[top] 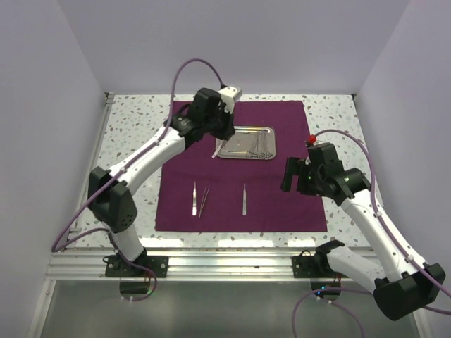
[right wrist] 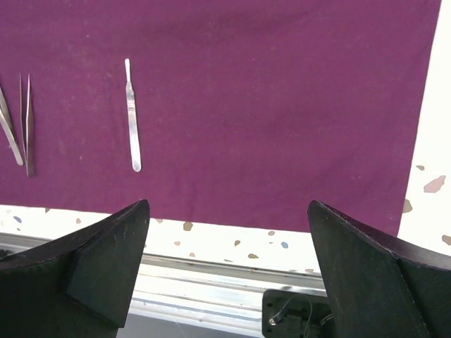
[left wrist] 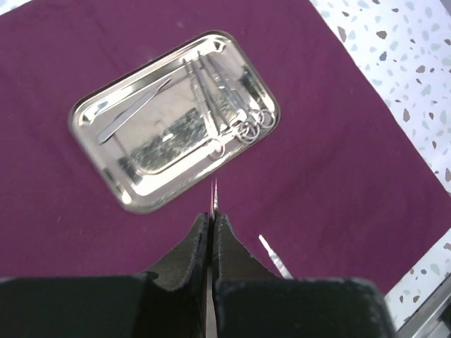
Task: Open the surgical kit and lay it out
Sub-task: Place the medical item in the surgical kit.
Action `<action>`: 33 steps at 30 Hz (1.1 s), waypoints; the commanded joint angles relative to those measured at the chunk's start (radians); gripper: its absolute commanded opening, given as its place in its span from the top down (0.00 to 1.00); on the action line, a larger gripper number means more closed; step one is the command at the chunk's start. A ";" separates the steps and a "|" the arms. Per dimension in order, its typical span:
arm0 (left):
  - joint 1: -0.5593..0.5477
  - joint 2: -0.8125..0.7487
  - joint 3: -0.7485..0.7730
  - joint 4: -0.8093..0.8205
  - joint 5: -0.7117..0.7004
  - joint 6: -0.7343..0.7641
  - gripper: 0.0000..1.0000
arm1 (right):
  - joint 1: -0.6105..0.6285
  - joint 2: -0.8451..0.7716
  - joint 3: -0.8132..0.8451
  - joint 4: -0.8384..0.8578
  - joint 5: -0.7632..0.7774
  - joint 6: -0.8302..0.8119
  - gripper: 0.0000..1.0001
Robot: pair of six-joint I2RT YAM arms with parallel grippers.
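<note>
Surgical kit instrument (left wrist: pixel 213 193) in tightly closed left tool (left wrist: pixel 213 217)

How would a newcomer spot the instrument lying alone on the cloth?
Find the purple cloth, then look along its front edge, nearer than the steel tray. It is the straight one-piece tool on the right, apart from the left pair.

Purple-maroon cloth wrap (top: pixel 282 204), matt fabric, steel tray (left wrist: pixel 158 151), mirror-polished metal, thin instrument (left wrist: pixel 213 196), bright bare metal, right gripper fingers (right wrist: pixel 106 246), matt black plastic, tabletop (top: pixel 134 116), smooth speckled stone look.
</note>
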 commanded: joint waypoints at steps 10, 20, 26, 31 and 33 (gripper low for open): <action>-0.082 -0.372 -0.579 -0.007 -0.360 -0.378 1.00 | -0.005 -0.081 -0.013 -0.015 -0.038 0.005 0.01; -0.119 -0.415 -0.762 0.083 -0.523 -0.487 0.90 | -0.003 -0.098 0.013 -0.070 -0.079 0.000 0.02; -0.121 -0.372 -0.761 0.120 -0.566 -0.437 0.63 | -0.003 -0.103 0.024 -0.081 -0.069 0.000 0.02; -0.118 -0.291 -0.667 0.126 -0.617 -0.343 0.63 | -0.003 -0.109 0.027 -0.084 -0.056 0.006 0.02; -0.109 -0.237 -0.580 0.142 -0.621 -0.247 0.63 | -0.002 -0.112 0.028 -0.089 -0.047 0.011 0.02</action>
